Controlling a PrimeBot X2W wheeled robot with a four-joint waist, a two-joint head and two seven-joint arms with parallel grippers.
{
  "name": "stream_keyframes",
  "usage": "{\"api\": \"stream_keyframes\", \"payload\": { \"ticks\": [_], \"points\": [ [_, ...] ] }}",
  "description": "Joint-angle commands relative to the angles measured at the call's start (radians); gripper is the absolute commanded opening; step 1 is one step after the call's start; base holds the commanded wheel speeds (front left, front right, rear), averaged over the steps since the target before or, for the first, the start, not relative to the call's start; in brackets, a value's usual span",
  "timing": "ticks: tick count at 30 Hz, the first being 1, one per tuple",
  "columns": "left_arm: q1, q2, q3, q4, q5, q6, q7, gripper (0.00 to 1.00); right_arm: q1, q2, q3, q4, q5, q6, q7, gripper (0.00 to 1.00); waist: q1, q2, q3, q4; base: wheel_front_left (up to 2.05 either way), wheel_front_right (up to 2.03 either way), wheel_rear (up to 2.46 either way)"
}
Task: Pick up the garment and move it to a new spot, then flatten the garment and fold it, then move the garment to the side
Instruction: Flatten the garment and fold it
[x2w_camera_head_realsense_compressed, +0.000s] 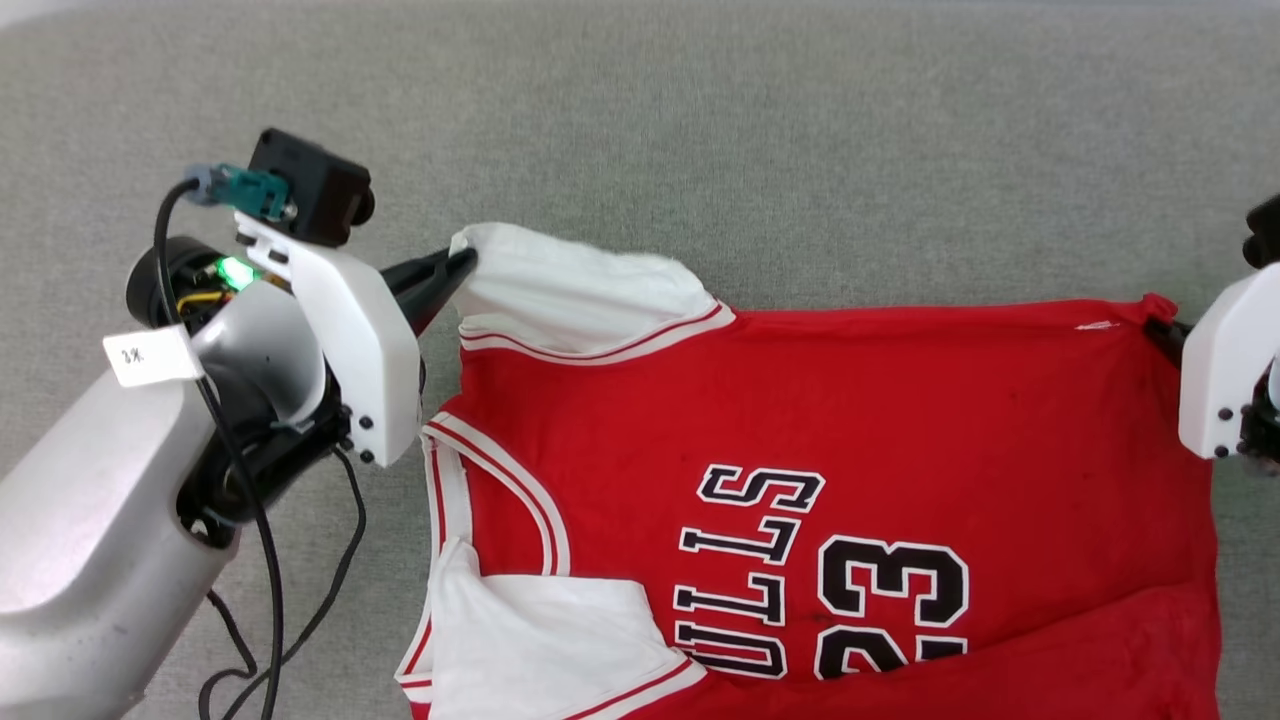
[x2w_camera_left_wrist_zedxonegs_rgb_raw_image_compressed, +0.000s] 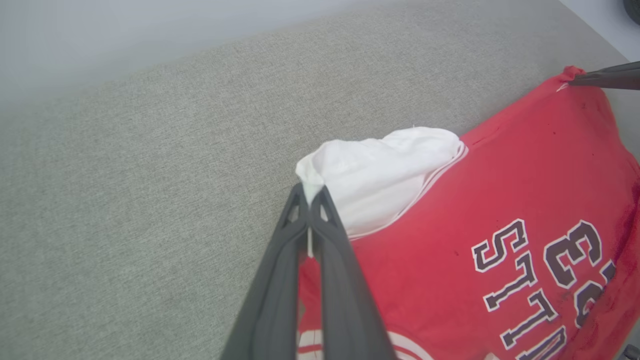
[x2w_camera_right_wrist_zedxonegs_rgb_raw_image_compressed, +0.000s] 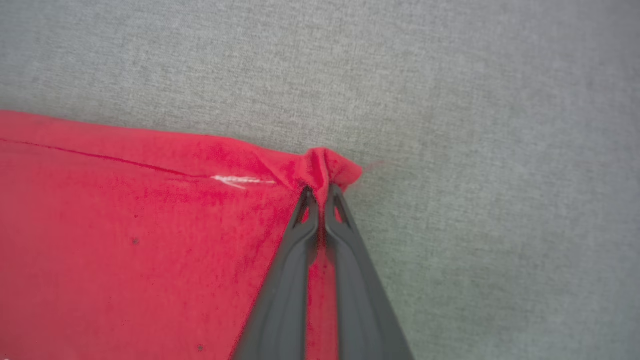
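The garment (x2w_camera_head_realsense_compressed: 860, 400), a red jersey with white sleeves, striped trim and black lettering with the number 23, lies spread on a grey fabric surface, its front up. My left gripper (x2w_camera_head_realsense_compressed: 462, 266) is shut on the tip of the far white sleeve (x2w_camera_left_wrist_zedxonegs_rgb_raw_image_compressed: 380, 170), and in the left wrist view its fingers (x2w_camera_left_wrist_zedxonegs_rgb_raw_image_compressed: 310, 197) pinch that white cloth. At the right, my right gripper (x2w_camera_head_realsense_compressed: 1160, 322) is shut on the garment's far red hem corner (x2w_camera_right_wrist_zedxonegs_rgb_raw_image_compressed: 327, 167), which bunches up between its closed fingertips. The garment's near part runs off the head view's bottom edge.
Grey woven fabric (x2w_camera_head_realsense_compressed: 700, 120) stretches beyond the garment and to both sides of it. A black cable (x2w_camera_head_realsense_compressed: 270, 560) hangs from my left forearm at the lower left. A pale wall or edge (x2w_camera_left_wrist_zedxonegs_rgb_raw_image_compressed: 100, 45) borders the surface in the left wrist view.
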Motion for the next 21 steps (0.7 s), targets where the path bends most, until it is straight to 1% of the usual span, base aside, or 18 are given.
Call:
{"api": "stream_keyframes", "payload": {
  "ticks": [1,7,10,12,15,19,21],
  "points": [
    [0.016,0.002,0.004,0.001,-0.003,0.004,-0.007,0.0,0.014,-0.003,-0.006,0.002,0.005,-0.002,-0.011,0.0,0.0001,0.0,-0.027,-0.002,0.0,0.0,0.0],
    [0.097,0.015,0.007,-0.019,-0.008,0.023,-0.048,0.0,0.094,-0.003,-0.029,-0.015,0.039,-0.002,-0.094,0.0,0.0001,0.0,-0.098,0.003,0.0,0.0,0.0],
    [0.148,0.028,0.008,-0.047,-0.017,0.04,-0.065,0.0,0.149,-0.003,-0.038,-0.031,0.06,-0.002,-0.123,0.0,0.0001,0.0,-0.131,0.009,0.0,0.0,0.0],
    [0.191,0.04,0.004,-0.069,-0.007,0.056,-0.077,0.0,0.193,-0.011,-0.031,-0.046,0.069,-0.001,-0.132,0.0,0.0001,0.0,-0.149,0.012,0.0,0.0,0.0],
    [0.257,0.051,-0.008,-0.107,-0.012,0.075,-0.09,0.0,0.252,-0.009,-0.047,-0.066,0.091,-0.001,-0.153,0.0,0.0001,0.0,-0.17,0.018,0.0,0.0,0.0],
    [0.345,0.069,-0.005,-0.149,-0.019,0.116,-0.112,0.0,0.329,-0.011,-0.056,-0.096,0.118,-0.002,-0.175,0.0,0.0001,0.0,-0.195,0.022,0.0,0.0,0.0],
    [0.39,0.074,-0.006,-0.162,-0.027,0.132,-0.125,0.0,0.368,-0.016,-0.044,-0.116,0.138,-0.001,-0.176,0.0,0.0001,0.0,-0.209,0.022,0.0,0.0,0.0]
  ]
}}
